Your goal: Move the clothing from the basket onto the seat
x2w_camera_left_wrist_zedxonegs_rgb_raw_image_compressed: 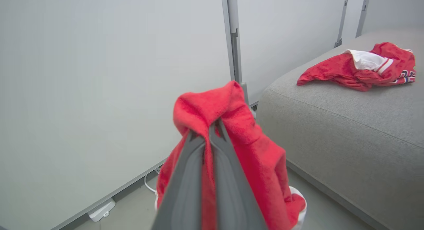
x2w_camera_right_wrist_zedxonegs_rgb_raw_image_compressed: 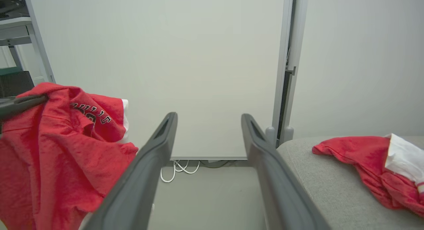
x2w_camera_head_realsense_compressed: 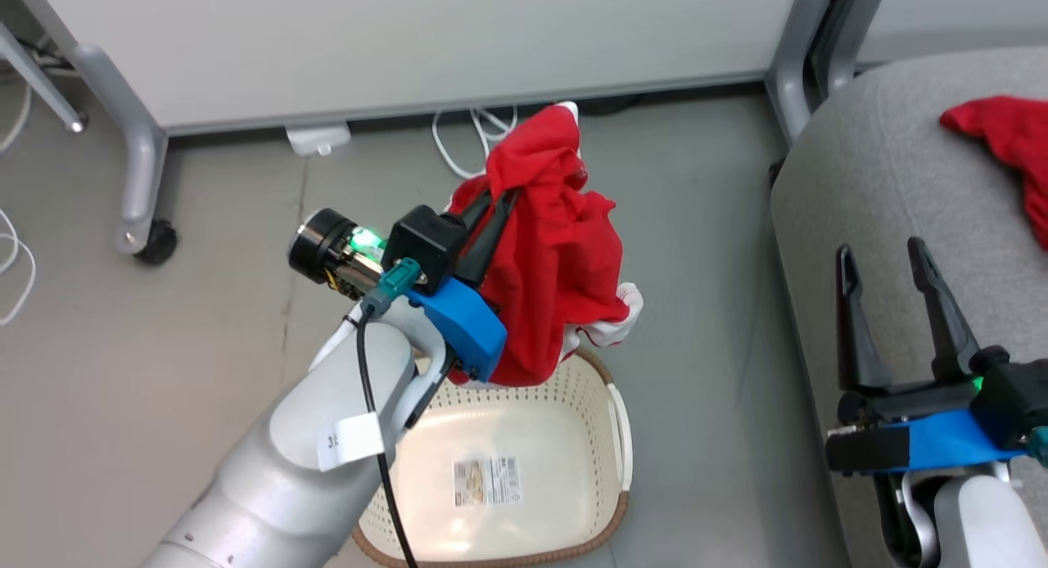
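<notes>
Grey floor [x2w_camera_head_realsense_compressed: 205,347] lay under the cream perforated plastic basket [x2w_camera_head_realsense_compressed: 618,421]. Above it the left pincer [x2w_camera_head_realsense_compressed: 499,204] gripped the red lettered jersey [x2w_camera_head_realsense_compressed: 557,257], hanging down; the light grey woven seat [x2w_camera_head_realsense_compressed: 884,183] lay to its right, beside the empty, spread right pincer [x2w_camera_head_realsense_compressed: 880,253].

The head camera looks steeply down at the basket [x2w_camera_head_realsense_compressed: 573,388]. Both wrist cameras face the wall panel [x2w_camera_right_wrist_zedxonegs_rgb_raw_image_compressed: 165,57] roughly level and share the seat [x2w_camera_left_wrist_zedxonegs_rgb_raw_image_compressed: 331,124].

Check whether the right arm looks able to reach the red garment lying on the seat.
Probably yes. The right gripper is open and empty at the edge of the seat, with bare grey fabric between it and the red garment. The left gripper, shut on the jersey, is off to one side.
</notes>
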Available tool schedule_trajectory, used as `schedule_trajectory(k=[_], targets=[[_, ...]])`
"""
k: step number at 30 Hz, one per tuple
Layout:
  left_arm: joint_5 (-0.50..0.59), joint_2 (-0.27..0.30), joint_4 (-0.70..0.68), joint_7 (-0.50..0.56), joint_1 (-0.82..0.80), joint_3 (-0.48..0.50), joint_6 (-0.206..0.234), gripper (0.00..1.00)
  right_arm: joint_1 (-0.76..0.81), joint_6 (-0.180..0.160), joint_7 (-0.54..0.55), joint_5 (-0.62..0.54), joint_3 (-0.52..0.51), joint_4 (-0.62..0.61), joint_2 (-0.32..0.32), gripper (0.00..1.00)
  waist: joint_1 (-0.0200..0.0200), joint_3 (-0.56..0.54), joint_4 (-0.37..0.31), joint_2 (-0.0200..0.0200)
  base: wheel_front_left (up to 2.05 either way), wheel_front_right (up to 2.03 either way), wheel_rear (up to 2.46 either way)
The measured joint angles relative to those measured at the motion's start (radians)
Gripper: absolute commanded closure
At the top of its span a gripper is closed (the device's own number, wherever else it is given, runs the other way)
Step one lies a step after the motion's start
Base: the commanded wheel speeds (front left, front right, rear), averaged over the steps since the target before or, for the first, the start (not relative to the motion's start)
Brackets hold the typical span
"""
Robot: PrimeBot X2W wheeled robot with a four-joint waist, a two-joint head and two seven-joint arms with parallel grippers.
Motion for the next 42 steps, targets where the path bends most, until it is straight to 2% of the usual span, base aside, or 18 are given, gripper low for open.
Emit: schedule_trajectory(k=[8, 20, 30, 42], targets=[[0.004, -0.005, -0.021, 0.000, 0.042, 0.002, -0.013, 1.00, 0.053, 0.000, 0.000, 0.004, 0.002, 0.012, 0.003, 0.00, 0.0001, -0.090, 0.010, 0.0000, 0.00, 0.00, 0.00], [0.011, -0.010, -0.026, 0.000, 0.053, -0.001, -0.016, 1.00, 0.059, 0.000, 0.000, 0.006, 0.034, -0.005, 0.005, 0.00, 0.0002, -0.111, 0.018, 0.0000, 0.00, 0.00, 0.00], [0.026, -0.028, -0.040, 0.000, 0.028, -0.012, -0.021, 1.00, -0.106, 0.000, 0.000, 0.003, 0.247, 0.020, -0.034, 0.00, 0.0003, -0.084, 0.038, 0.0000, 0.00, 0.00, 0.00], [0.042, -0.069, -0.053, 0.000, -0.010, -0.042, -0.026, 1.00, -0.263, 0.000, 0.000, -0.010, 0.414, 0.238, -0.044, 0.00, 0.0003, -0.046, 0.101, 0.0000, 0.00, 0.00, 0.00]])
